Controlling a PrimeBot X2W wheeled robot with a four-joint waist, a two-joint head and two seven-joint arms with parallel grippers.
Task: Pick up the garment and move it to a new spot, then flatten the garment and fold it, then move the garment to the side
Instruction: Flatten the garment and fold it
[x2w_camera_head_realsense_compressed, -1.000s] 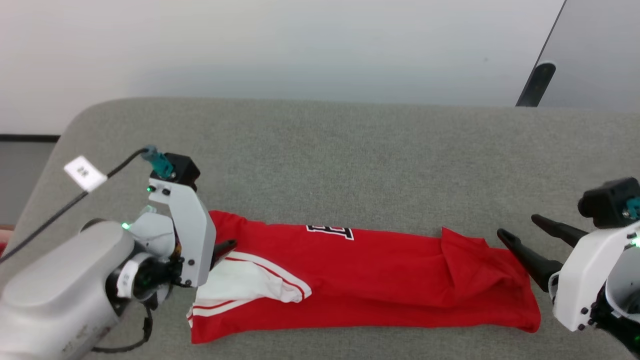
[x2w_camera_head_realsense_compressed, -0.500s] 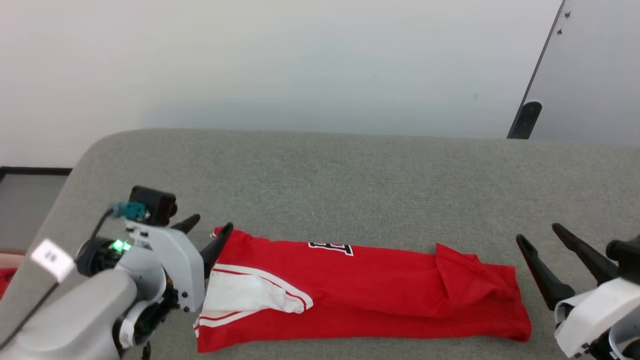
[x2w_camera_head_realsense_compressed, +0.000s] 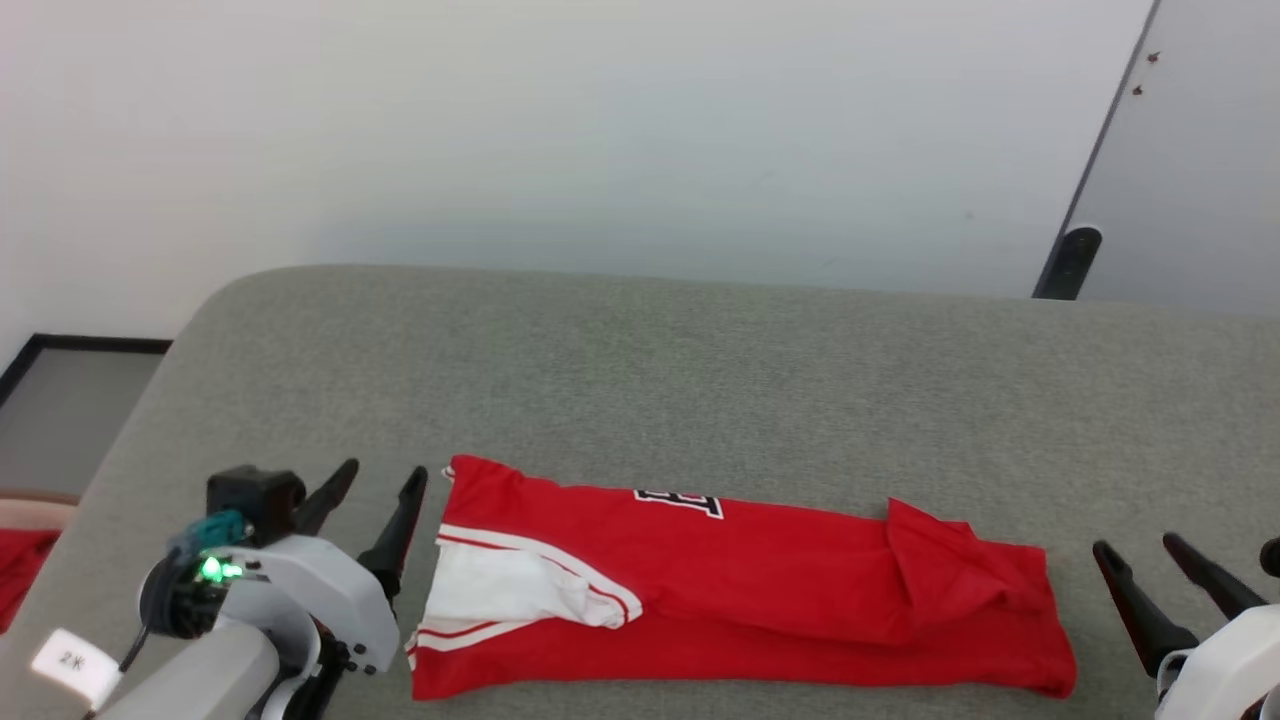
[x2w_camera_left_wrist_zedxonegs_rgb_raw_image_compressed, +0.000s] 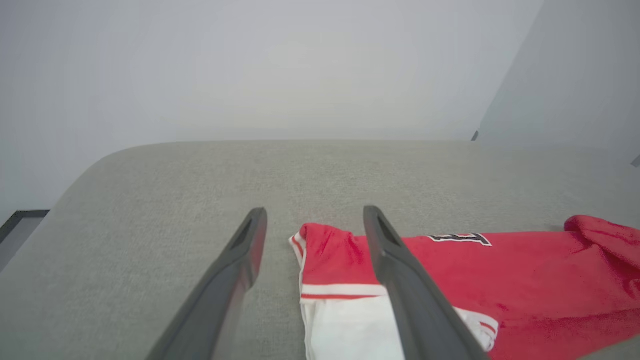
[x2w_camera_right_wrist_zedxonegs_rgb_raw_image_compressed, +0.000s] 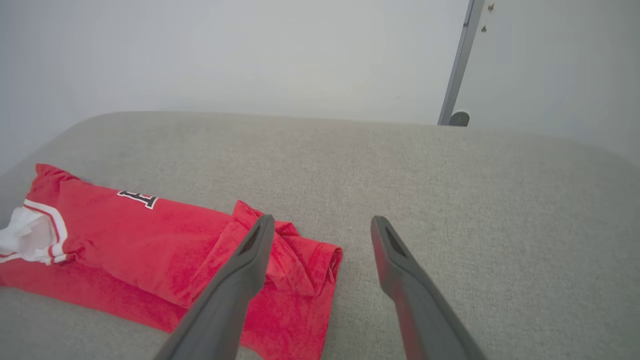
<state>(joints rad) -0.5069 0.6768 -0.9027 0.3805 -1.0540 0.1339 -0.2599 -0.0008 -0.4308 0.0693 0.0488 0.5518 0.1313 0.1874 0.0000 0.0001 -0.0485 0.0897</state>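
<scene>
Left pincer (x2w_camera_head_realsense_compressed: 381, 472) has backed off the red garment (x2w_camera_head_realsense_compressed: 760, 590), folded long.

A white tag (x2w_camera_head_realsense_compressed: 72, 664) reads roughly "2K"; the garment (x2w_camera_head_realsense_compressed: 760, 585) shows 1 black letter (folded, unreadable).

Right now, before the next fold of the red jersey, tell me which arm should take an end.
Right, probably. The left gripper stands open just beside the red jersey's flat sleeve end; the right gripper, also open, sits near the rumpled hem end.
</scene>
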